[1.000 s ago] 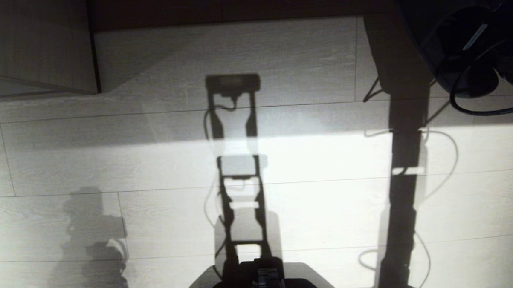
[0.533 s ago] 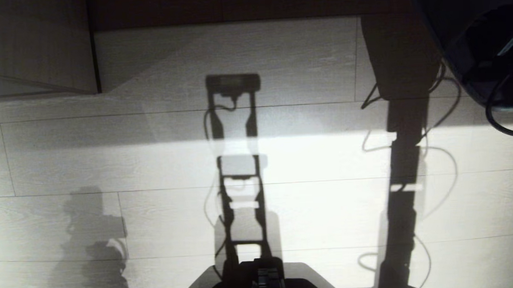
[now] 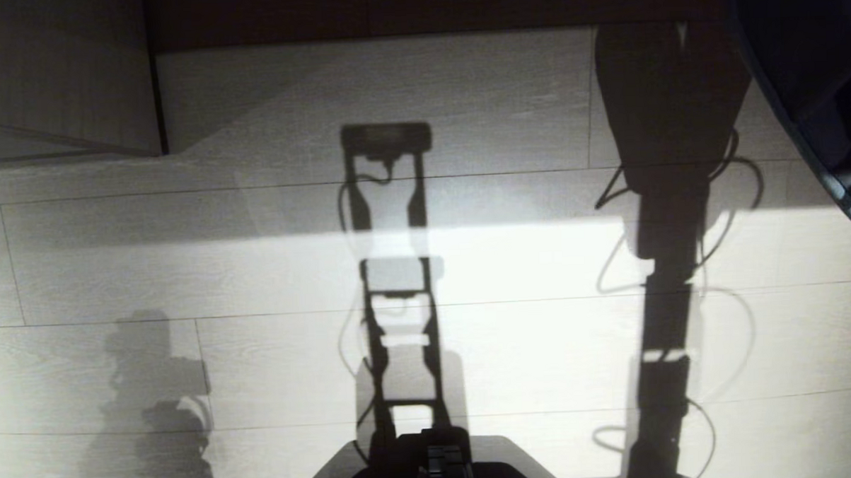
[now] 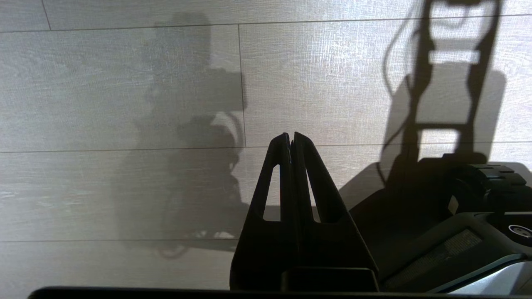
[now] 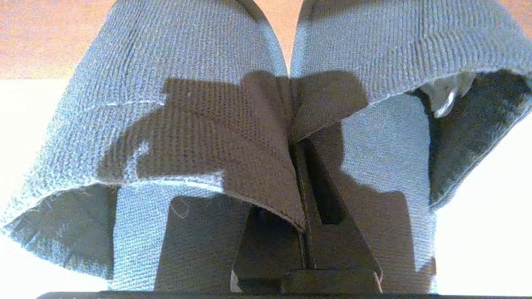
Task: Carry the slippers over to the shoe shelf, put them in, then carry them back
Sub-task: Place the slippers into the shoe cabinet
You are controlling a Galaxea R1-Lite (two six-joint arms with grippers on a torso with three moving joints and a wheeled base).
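Where our right wrist view looks down past the right claw (image 5: 305, 182), we see the slippers (image 5: 187, 124) filling most of the frame: two knitted, blue-grey uppers side by side, toes pointing away from the camera, their inner edges pressed together along the middle. Dark lining shows inside each open back, and a pale tag-like scrap sits inside one opening; we can read no writing on it. The right claw is closed on the slippers, its dark fingers pinching the two inner edges where they meet. Beyond the toes lies an orange-brown surface, and bright floor shows at both sides.

In the head view we see only a dark, curved mass (image 3: 817, 91) at the upper right edge, where the right arm and its load hang above the floor (image 3: 504, 264); we cannot separate the slippers from the arm there. A pale wood-grain panel with a dark edge (image 3: 59, 75) stands at upper left.

Our left claw (image 4: 291, 143) hangs low over the floor, its fingers closed together, holding nothing.
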